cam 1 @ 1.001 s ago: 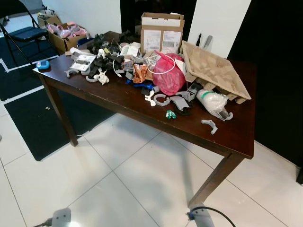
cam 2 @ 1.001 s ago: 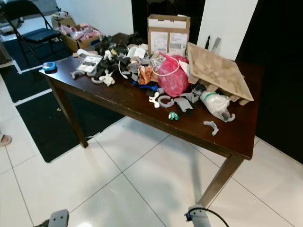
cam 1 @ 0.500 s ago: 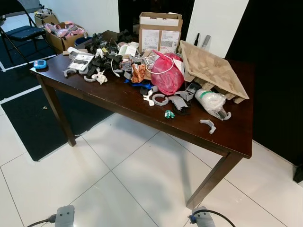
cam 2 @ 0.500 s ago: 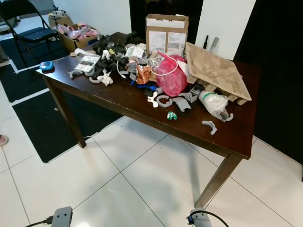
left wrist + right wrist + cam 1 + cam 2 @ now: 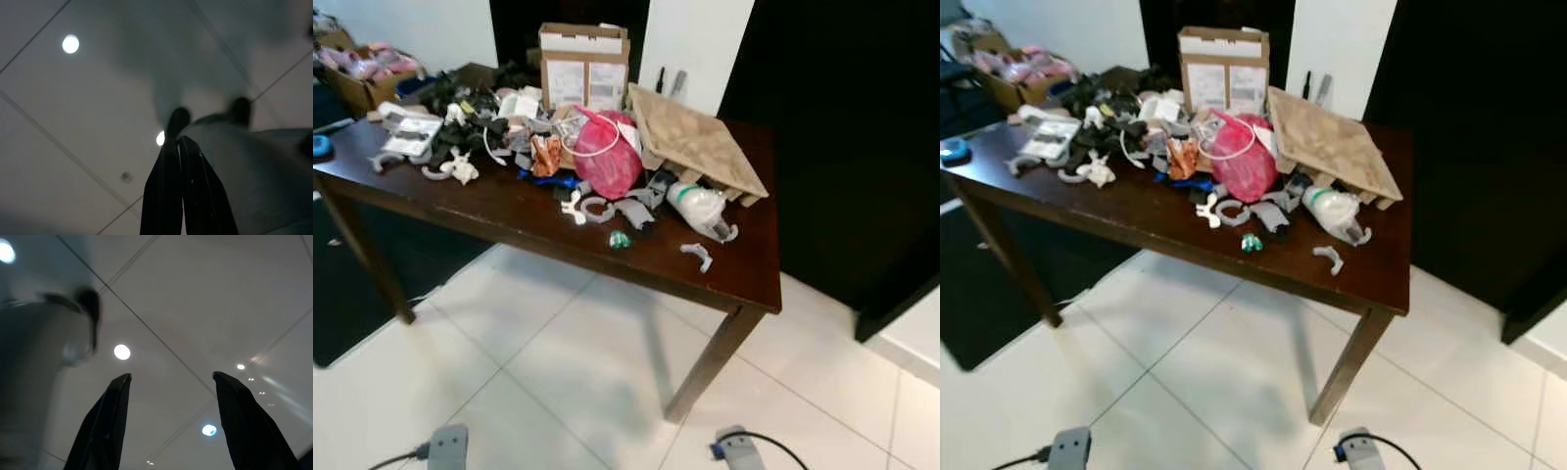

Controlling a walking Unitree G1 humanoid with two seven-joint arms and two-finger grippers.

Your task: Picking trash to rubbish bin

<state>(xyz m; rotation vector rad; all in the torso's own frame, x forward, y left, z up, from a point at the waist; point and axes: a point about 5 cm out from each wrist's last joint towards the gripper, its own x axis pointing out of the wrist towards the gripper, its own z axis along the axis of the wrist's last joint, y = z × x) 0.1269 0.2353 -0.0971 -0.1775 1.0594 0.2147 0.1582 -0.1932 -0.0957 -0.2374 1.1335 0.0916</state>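
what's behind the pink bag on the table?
Behind the pink bag stands a cardboard box, open-topped, with loose clutter beside it. The bag covers the box's lower corner; its contents can't be seen.

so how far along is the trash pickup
Nothing looks done: the table is covered in clutter, including the pink bag, clear plastic wrap and small grey clips. Nothing is in hand: the left gripper is shut and empty, the right gripper open over floor tiles. Everything remains, and I see no bin.

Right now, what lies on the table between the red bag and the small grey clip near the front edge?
In the left eye view, grey ring-shaped parts and a clear plastic wad lie between the red bag and the grey clip.
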